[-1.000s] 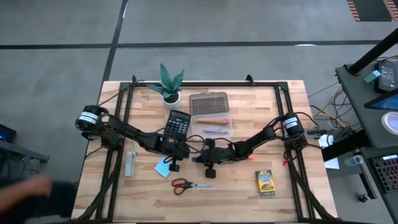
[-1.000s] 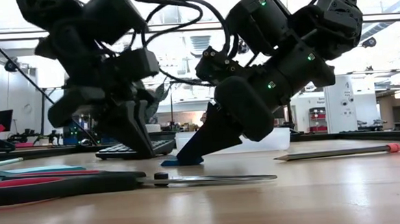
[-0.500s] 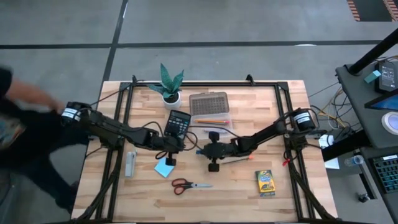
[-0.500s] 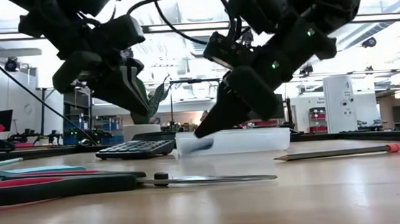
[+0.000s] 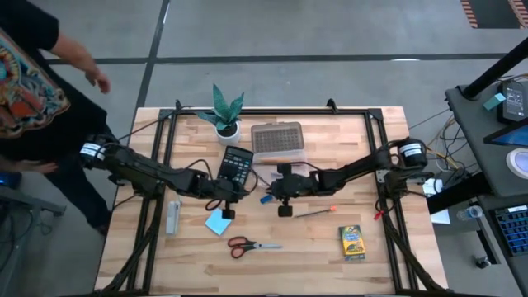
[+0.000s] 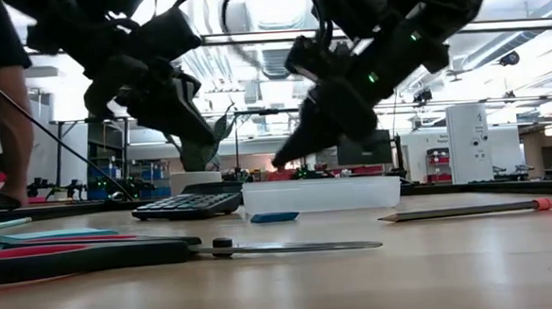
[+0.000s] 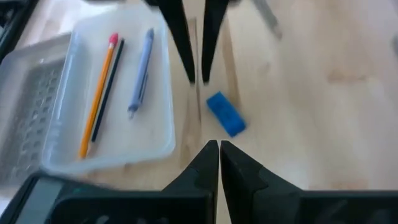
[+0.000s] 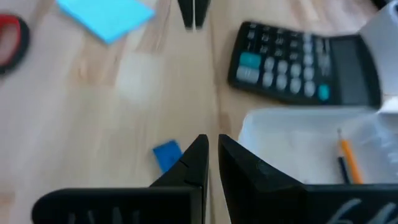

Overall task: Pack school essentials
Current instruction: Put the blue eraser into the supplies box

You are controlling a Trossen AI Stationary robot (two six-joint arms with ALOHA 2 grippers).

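Note:
The tiny blue eraser (image 5: pixel 266 199) lies flat on the table in front of the clear box (image 5: pixel 279 162); it also shows in the low view (image 6: pixel 274 216) and in both wrist views (image 7: pixel 225 114) (image 8: pixel 166 154). My right gripper (image 5: pixel 279 188) hangs above it, close to the box's near wall, shut and empty. My left gripper (image 5: pixel 228 195) hovers by the calculator (image 5: pixel 237 165), shut and empty. The box holds a pencil (image 7: pixel 98 93) and a pen (image 7: pixel 140 71). The light-blue note pad (image 5: pixel 218 221), red-handled scissors (image 5: pixel 247 245), a red-tipped pencil (image 5: pixel 313 212) and the crayon box (image 5: pixel 352 242) lie on the table.
The box's grey lid (image 5: pixel 276 138) stands behind the box, and a potted plant (image 5: pixel 224 111) is at the far edge. A grey oblong thing (image 5: pixel 172 217) lies at the left. A person (image 5: pixel 33 74) stands by the table's far left corner.
My right gripper has risen from the table and gone toward the far edge, up to the clear box. The blue eraser came up at its fingertips, then fell, and now lies on the table. My left gripper has risen. A person has come up on the left.

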